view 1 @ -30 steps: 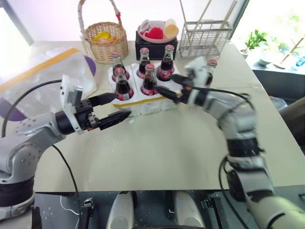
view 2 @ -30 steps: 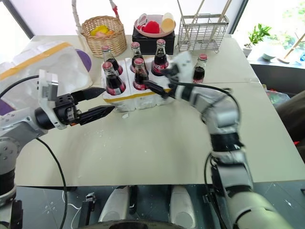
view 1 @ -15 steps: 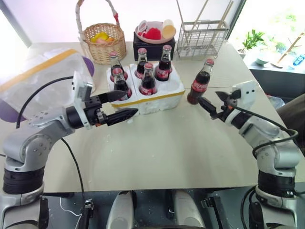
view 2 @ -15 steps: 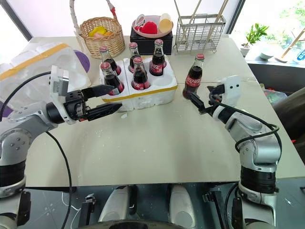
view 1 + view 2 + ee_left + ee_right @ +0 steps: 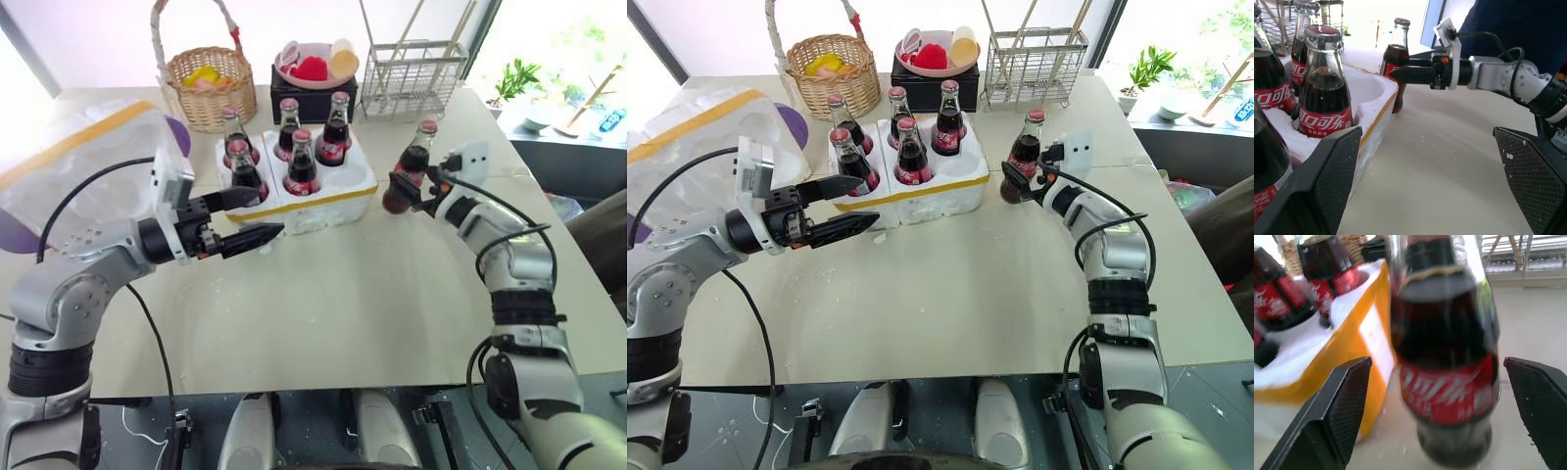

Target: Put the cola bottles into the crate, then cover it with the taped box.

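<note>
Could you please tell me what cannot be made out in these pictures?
- Large white styrofoam taped box: cut off by the left eye view's edge.
- Small loose glass cola bottle: label blurred, cap cut off in the right wrist view.
- Low white styrofoam crate: its empty well is barely visible from the head views.

Right gripper [image 5: 1011,178] open around lone bottle [image 5: 1022,162].

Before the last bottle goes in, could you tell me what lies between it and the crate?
The right gripper's left finger: in the right wrist view it separates the lone cola bottle from the crate. The open right gripper straddles the bottle.
</note>
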You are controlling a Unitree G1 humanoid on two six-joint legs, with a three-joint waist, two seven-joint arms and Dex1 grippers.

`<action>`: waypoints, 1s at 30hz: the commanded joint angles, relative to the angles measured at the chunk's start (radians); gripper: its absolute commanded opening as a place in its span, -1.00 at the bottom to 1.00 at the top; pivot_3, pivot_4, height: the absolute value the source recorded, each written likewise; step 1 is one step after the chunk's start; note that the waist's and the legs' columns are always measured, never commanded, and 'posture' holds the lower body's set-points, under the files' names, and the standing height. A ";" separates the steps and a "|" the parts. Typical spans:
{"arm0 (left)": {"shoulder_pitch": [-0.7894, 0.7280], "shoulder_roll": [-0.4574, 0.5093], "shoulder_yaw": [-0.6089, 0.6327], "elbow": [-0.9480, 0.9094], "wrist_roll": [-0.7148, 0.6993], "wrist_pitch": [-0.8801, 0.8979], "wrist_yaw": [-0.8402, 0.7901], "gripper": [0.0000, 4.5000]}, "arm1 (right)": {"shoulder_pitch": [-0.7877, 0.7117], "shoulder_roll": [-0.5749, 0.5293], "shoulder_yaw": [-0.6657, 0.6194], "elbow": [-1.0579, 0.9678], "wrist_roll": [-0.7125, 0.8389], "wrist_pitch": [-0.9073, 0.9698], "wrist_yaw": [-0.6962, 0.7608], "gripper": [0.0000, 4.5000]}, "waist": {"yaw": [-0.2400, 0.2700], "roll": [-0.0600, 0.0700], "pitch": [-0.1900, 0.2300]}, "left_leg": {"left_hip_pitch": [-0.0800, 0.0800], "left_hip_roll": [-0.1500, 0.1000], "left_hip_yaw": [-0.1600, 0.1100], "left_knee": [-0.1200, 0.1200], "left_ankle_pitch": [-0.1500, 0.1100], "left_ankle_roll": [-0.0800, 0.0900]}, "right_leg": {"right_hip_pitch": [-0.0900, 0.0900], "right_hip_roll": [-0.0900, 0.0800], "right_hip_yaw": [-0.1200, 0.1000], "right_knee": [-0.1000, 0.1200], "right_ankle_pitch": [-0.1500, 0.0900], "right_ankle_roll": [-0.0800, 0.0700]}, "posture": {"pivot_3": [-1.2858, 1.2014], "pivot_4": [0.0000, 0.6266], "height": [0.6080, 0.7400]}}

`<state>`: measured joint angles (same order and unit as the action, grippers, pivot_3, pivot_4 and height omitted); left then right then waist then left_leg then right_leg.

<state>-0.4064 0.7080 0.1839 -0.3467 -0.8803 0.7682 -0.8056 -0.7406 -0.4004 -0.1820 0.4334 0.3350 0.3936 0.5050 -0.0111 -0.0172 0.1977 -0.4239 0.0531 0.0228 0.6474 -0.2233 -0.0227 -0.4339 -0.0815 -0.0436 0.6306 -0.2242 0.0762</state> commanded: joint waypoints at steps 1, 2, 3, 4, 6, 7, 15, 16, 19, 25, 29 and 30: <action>-0.006 0.009 0.034 -0.025 -0.001 -0.025 -0.004 1.00 | -0.078 0.017 -0.009 0.114 -0.009 -0.073 0.016 0.96 | -0.002 0.000 0.000 | 0.000 0.000 0.000 0.000 0.000 0.000 | 0.000 0.000 0.000 0.000 0.000 0.000 | 0.03 -0.52 1.00; -0.005 0.009 0.034 -0.026 -0.001 -0.026 -0.003 1.00 | -0.091 0.020 -0.008 0.141 -0.014 -0.087 0.020 0.86 | -0.003 0.000 0.000 | 0.000 0.000 0.000 0.000 0.000 0.000 | 0.000 0.000 0.000 0.000 0.000 0.000 | 0.03 -0.52 1.00; -0.004 0.009 0.034 -0.027 0.000 -0.027 -0.003 1.00 | -0.098 0.019 -0.002 0.160 -0.024 -0.101 0.022 0.72 | -0.003 0.000 0.000 | 0.000 0.000 0.000 0.000 0.000 0.000 | 0.000 0.000 0.000 0.000 0.000 0.000 | 0.03 -0.52 1.00; -0.003 0.010 0.036 -0.028 0.000 -0.029 -0.001 1.00 | -0.101 0.018 0.003 0.170 -0.032 -0.113 0.025 0.55 | -0.002 0.000 0.000 | 0.000 0.000 0.000 0.000 0.000 0.000 | 0.000 0.000 0.000 0.000 0.000 0.000 | 0.03 -0.52 1.00; 0.000 0.011 0.042 -0.033 -0.006 -0.028 0.002 1.00 | -0.096 0.018 0.000 0.139 -0.026 -0.112 0.030 0.25 | -0.002 0.000 0.000 | 0.000 0.000 0.000 0.000 0.000 0.000 | 0.000 0.000 0.000 0.000 0.000 0.000 | 0.03 -0.52 1.00; 0.002 0.012 0.047 -0.038 -0.011 -0.026 0.005 1.00 | -0.088 0.015 -0.005 0.098 -0.018 -0.108 0.032 0.25 | -0.002 0.000 0.000 | 0.000 0.000 0.000 0.000 0.000 0.000 | 0.000 0.000 0.000 0.000 0.000 0.000 | 0.03 -0.52 1.00; 0.029 0.014 0.073 -0.070 -0.031 -0.013 0.013 1.00 | -0.101 -0.006 -0.058 -0.299 0.148 0.042 0.061 0.25 | -0.002 0.004 0.002 | -0.003 0.000 0.001 -0.001 0.000 0.000 | -0.005 0.000 0.001 0.001 0.001 0.002 | 0.03 -0.52 1.00; 0.030 0.013 0.074 -0.071 -0.031 -0.013 0.014 1.00 | -0.110 0.001 -0.053 -0.336 0.166 0.061 0.059 0.25 | -0.003 0.004 0.003 | -0.003 0.000 0.001 -0.001 0.000 0.000 | -0.005 0.000 0.001 0.001 0.001 0.002 | 0.03 -0.52 1.00; 0.031 0.012 0.073 -0.073 -0.034 -0.013 0.021 1.00 | -0.145 0.036 -0.031 -0.397 0.196 0.109 0.037 0.25 | -0.007 0.004 0.003 | -0.003 0.000 0.001 -0.001 0.000 0.000 | -0.005 0.000 0.001 0.001 0.001 0.002 | 0.03 -0.52 1.00; 0.020 0.012 0.065 -0.067 -0.032 -0.019 0.026 1.00 | -0.167 0.081 0.044 -0.371 0.168 0.107 0.049 0.25 | 0.002 0.004 0.002 | -0.003 0.000 0.001 0.000 0.000 0.000 | -0.004 0.000 0.001 0.001 0.001 0.002 | 0.03 -0.52 1.00; 0.022 0.013 0.068 -0.069 -0.030 -0.023 0.028 1.00 | -0.108 0.097 0.154 -0.289 0.047 0.050 0.042 0.25 | 0.001 0.004 0.002 | -0.003 0.000 0.002 0.000 0.000 0.000 | -0.004 0.000 0.001 0.001 0.001 0.001 | 0.03 -0.52 1.00; 0.024 0.012 0.069 -0.070 -0.029 -0.024 0.029 1.00 | -0.096 0.095 0.178 -0.274 0.014 0.030 0.041 0.25 | 0.001 0.004 0.002 | -0.003 0.000 0.002 0.000 0.000 0.000 | -0.004 0.000 0.001 0.001 0.001 0.001 | 0.03 -0.52 1.00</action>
<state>-0.3688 0.7084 0.2240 -0.3911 -0.9028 0.7584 -0.7800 -0.8326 -0.2971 -0.0186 0.1681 0.3929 0.4788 0.5450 -0.0100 -0.0135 0.2000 -0.4269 0.0531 0.0244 0.6473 -0.2232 -0.0228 -0.4383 -0.0815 -0.0421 0.6318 -0.2233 0.0777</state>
